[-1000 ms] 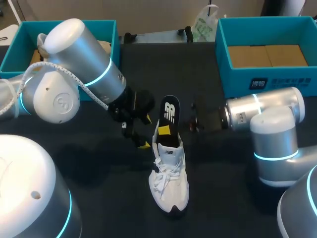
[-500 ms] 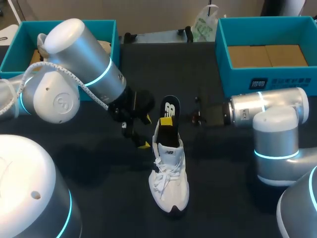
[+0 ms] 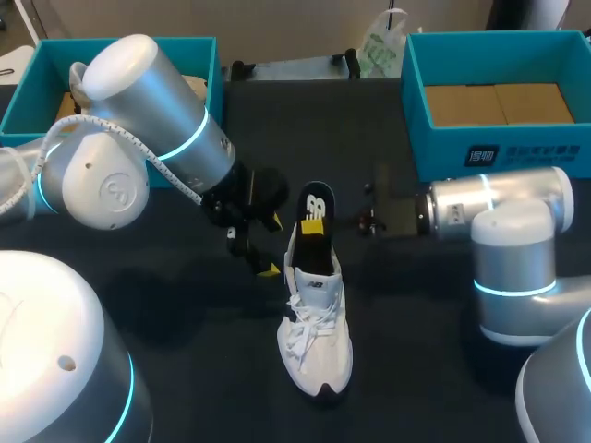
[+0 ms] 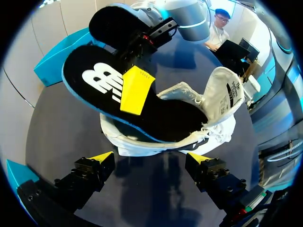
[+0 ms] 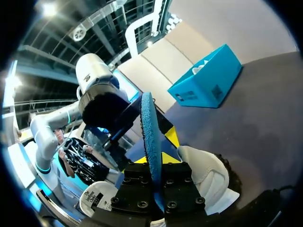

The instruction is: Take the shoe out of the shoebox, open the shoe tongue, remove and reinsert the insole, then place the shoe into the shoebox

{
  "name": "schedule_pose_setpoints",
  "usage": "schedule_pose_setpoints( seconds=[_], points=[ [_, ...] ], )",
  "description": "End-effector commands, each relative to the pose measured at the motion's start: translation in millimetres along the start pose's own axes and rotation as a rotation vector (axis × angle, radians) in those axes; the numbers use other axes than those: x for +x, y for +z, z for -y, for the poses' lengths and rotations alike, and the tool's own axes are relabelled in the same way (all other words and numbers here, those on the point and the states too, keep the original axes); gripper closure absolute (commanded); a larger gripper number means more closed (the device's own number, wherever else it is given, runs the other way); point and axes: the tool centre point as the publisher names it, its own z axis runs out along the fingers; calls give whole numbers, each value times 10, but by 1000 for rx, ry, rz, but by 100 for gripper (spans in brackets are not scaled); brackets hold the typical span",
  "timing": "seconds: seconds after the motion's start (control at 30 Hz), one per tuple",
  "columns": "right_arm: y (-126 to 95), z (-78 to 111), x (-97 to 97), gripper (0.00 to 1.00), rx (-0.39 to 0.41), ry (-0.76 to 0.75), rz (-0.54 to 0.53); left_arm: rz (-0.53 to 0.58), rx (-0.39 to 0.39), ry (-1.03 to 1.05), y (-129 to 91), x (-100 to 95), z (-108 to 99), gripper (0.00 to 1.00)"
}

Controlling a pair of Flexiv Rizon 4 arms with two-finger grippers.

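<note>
Starting nearest, the white shoe [image 3: 316,343] stands on its sole on the black table [image 3: 203,369], toe toward the camera, out of any box, laces loose, tongue [image 3: 313,286] pulled up. Past the tongue, the black insole [image 3: 317,197] with its blue foam edge sticks up out of the heel opening, front part down inside the shoe, back part in the air. The right gripper [image 3: 314,226] is clenched on that raised part, one yellow tip flat on the printed top face, the other finger behind; the right wrist view shows the insole edge-on between its fingers. The left gripper [image 3: 269,246] hangs just beside the heel with jaws spread wide, holding nothing; in its wrist view the shoe is ahead of the tips, not between them. The insole looks light, thin and floppy and is likely to buckle if pushed from its far end, so pinch the flat faces low, close to the shoe. The shoe looks light, with a soft upper and a stiffer sole, and may slide or tip; steady it across the heel collar. Farthest back, a left teal box [image 3: 23,88] and a right teal box [image 3: 499,152] stand at the corners; cannot tell which takes the shoe.
</note>
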Motion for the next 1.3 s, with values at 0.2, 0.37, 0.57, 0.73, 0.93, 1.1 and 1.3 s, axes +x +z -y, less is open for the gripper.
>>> schedule_pose_setpoints(
  seconds=[0.2, 0.37, 0.57, 0.73, 0.93, 1.1, 1.3],
  points=[
    [13, 246, -43, 100, 66, 69, 0, 1, 1, 1, 11, -1, -6, 0],
    [31, 386, -33, 100, 90, 116, -8, 1, 1, 1, 11, -1, -6, 0],
    [61, 487, -45, 100, 131, 150, -24, 1, 1, 1, 11, -1, -6, 0],
    [76, 475, -34, 82, 142, 137, -30, 1, 1, 1, 11, -1, -6, 0],
    [34, 319, 46, 63, 110, 63, -20, 1, 1, 1, 11, -1, -6, 0],
    [22, 220, 101, 66, 103, 19, -5, 1, 1, 1, 11, -1, -6, 0],
    [1, 164, 136, 73, 71, -10, 10, 1, 1, 1, 11, -1, -6, 0]
  ],
)
